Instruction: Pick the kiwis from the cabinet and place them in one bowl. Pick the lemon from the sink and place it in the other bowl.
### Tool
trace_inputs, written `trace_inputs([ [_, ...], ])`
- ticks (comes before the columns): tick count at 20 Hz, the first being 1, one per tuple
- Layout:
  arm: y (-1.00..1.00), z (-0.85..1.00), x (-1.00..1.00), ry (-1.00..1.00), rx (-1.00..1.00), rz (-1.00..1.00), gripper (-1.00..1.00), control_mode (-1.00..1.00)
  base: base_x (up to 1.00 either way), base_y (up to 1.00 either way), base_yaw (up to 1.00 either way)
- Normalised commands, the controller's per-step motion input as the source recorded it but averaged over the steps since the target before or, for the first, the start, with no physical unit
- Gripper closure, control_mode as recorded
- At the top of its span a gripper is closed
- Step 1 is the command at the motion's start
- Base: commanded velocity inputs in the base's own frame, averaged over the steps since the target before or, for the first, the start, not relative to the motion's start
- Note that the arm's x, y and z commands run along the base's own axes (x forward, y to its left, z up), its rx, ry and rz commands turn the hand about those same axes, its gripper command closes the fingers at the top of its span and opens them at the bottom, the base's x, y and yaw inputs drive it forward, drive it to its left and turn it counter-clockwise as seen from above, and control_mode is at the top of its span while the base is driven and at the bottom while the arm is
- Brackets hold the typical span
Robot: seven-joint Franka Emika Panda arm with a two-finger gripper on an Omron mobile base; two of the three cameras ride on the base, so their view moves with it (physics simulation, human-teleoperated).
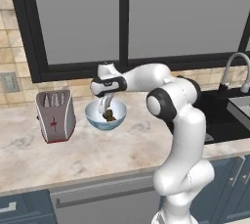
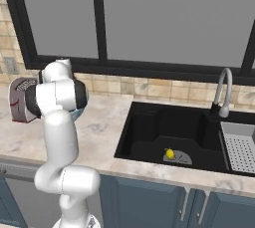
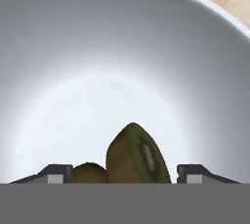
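hovering low over the bowl, the hand is pointing straight down into it, its two fingertips standing well apart with the fruit showing between them, so it is open and gripping nothing. two kiwis are lying in the bottom of the bowl, one showing a cut green face with a pale core and the other, a smaller brown lump, touching it on one side. in the left base view they are showing as a dark brown patch just under the hand.

the bowl, light blue outside and white inside, is sitting on the marbled surface just beside a grey toaster with red trim, the two standing apart. in the right base view the arm's elbow is covering most of the bowl, with only a sliver of blue rim peeking out on the side away from the toaster.

the lemon is lying in the black sink, resting on the round drain near the front wall. a curved silver tap is rising behind the basin, and a grey perforated tray is sitting at the far end of the sink. dark-framed window panes are running along the wall behind the surface, above a band of tan tiles.
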Motion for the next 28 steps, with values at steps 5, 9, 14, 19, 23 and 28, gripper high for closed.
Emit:
trace_inputs([
  [5, -0.10, 0.40, -0.16, 0.04, -0.01, 0.00, -1.00, -1.00, 0.00, 0.00, 0.00],
  [9, -0.38, 0.52, -0.06, 0.03, -0.11, -0.10, -1.00, -1.00, 0.00, 0.00, 0.00],
  [14, -0.44, 0.44, -0.19, 0.00, -0.11, -0.16, -1.00, -1.00, 0.00, 0.00, 0.00],
  [19, -0.40, 0.20, -0.28, -0.01, -0.05, -0.24, -1.00, -1.00, 0.00, 0.00, 0.00],
  [23, -0.33, -0.02, -0.49, -0.05, -0.01, -0.22, -1.00, -1.00, 0.00, 0.00, 0.00],
  [28, -0.13, -0.03, -0.30, -0.03, 0.04, -0.06, -1.00, -1.00, 0.00, 0.00, 0.00],
])
